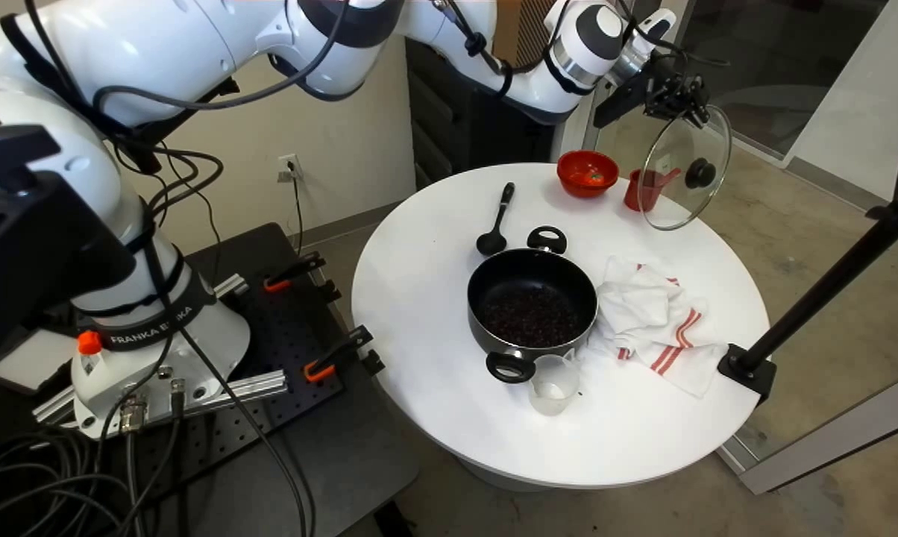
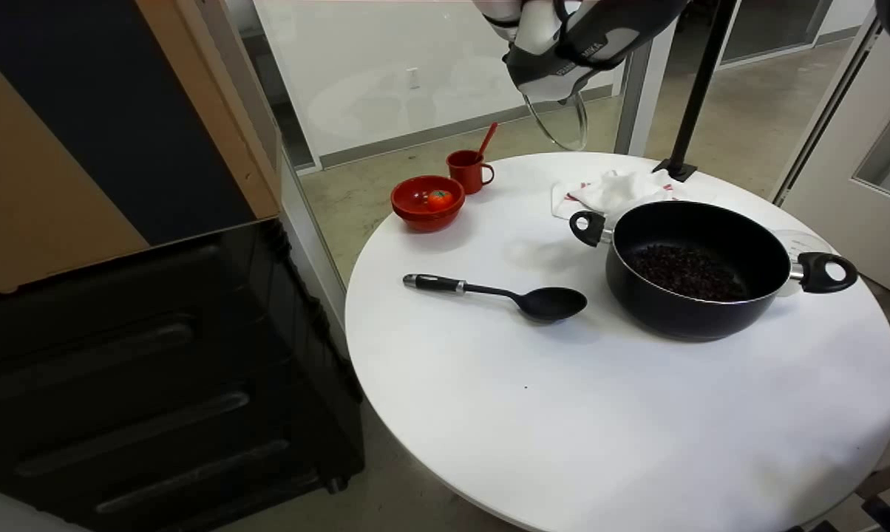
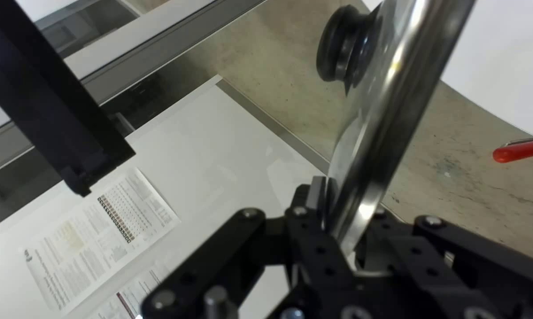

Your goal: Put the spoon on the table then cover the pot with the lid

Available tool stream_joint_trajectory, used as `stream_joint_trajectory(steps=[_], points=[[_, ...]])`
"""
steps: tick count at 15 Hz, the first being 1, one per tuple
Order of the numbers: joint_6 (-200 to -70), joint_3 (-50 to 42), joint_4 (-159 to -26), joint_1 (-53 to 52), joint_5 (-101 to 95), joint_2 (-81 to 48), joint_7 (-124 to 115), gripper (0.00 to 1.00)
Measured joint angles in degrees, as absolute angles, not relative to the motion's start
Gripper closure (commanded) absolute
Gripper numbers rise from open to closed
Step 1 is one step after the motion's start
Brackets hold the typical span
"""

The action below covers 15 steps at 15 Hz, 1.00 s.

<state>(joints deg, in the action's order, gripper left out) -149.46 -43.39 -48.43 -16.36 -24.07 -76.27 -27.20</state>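
In an exterior view, a black spoon (image 1: 492,241) lies flat on a round white tabletop (image 1: 419,313), handle pointing to the far side, just beyond a black pot (image 1: 531,267) and to its left; the first half of the job looks done. The second half is not: the pot stands uncovered near the middle, dark, bean-like contents (image 1: 535,319) showing at its bottom, while the glass lid (image 1: 686,170) hangs in the air at the far right, tipped almost on edge. In the wrist view, the robot's end effector (image 3: 346,221) is closed on the lid's metal rim. What is left, by all appearances, is to carry the lid over the pot, level it and lower it into place.

Around the pot, in an exterior view, a clear cup (image 1: 553,391) stands just beside it on the near side and a crumpled white towel (image 1: 638,302) with red stripes spreads to the right. Toward the far edge sit a red bowl (image 1: 588,192) holding what looks like a tomato (image 1: 596,177) and a red mug (image 1: 634,192). A black pole (image 1: 814,297) rises at the tabletop's right edge. Past it all, the white arm (image 1: 188,45) arches over from a dark platform (image 1: 352,466) at the left, a glass panel (image 1: 777,52) marks the far right, and a mottled floor (image 1: 829,216) spreads beneath.
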Motion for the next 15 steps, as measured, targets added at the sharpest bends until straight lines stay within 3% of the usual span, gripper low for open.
stream_joint_trajectory(steps=[10,11,15], points=[[-150.0,-55.3,-55.4,-31.5,-43.7,-82.3,-38.9,0.97],[-149.9,-56.2,-55.9,-32.8,-46.0,-83.2,-40.8,0.89],[-149.3,-58.4,-57.1,-35.7,-50.3,-84.9,-44.9,0.89]])
